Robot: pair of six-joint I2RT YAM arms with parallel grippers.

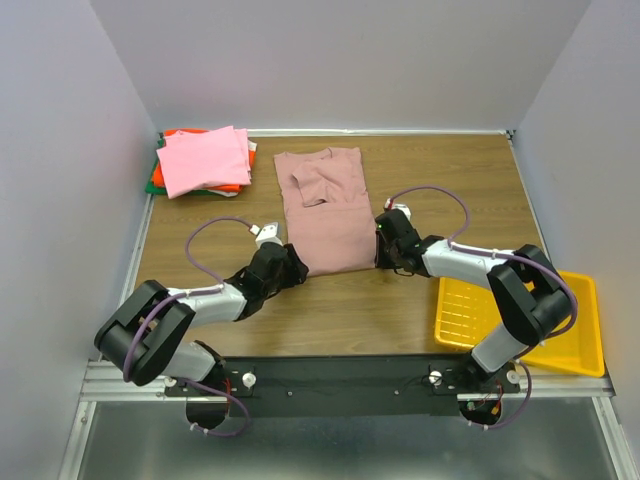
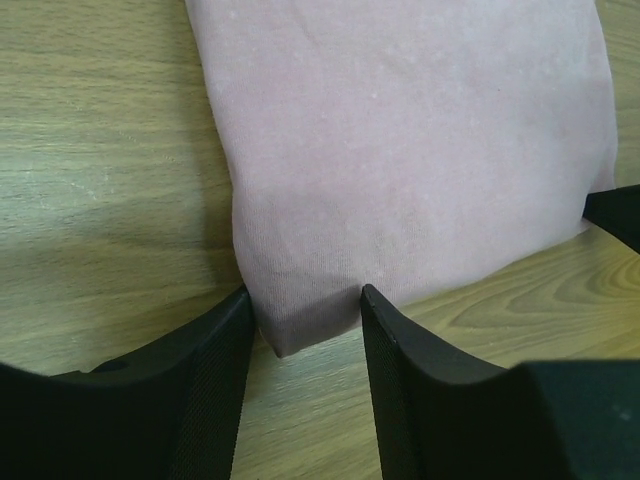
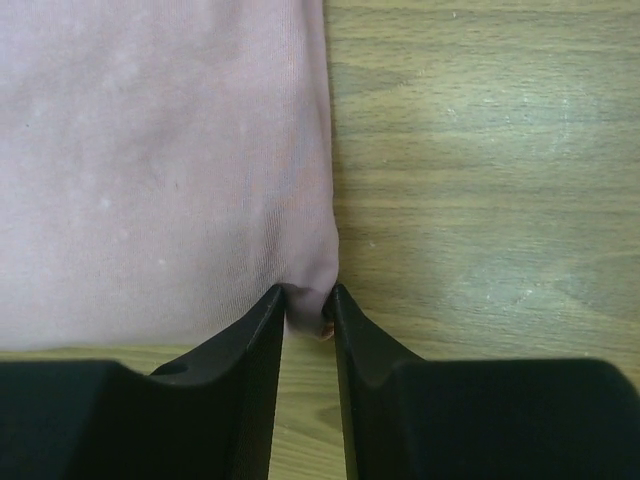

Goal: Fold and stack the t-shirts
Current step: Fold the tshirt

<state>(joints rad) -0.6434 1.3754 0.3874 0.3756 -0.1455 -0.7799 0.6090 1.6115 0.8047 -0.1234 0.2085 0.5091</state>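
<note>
A dusty mauve-pink t-shirt [image 1: 325,210] lies folded into a long strip in the middle of the table, with a sleeve folded over its far end. My left gripper [image 1: 293,268] sits at its near left corner. In the left wrist view the jaws [image 2: 305,305] stand open around that corner of cloth [image 2: 400,150], which hangs loose between them. My right gripper [image 1: 381,250] is at the near right corner. There the jaws [image 3: 307,295] stand partly open around a bunched bit of the shirt [image 3: 150,150]. A stack of folded t-shirts [image 1: 203,160], bright pink on top of orange-red and green, rests at the back left.
A yellow plastic tray [image 1: 470,310] sits at the near right edge of the table, beside the right arm. Grey walls close in the table on three sides. Bare wood shows to the right of the mauve shirt.
</note>
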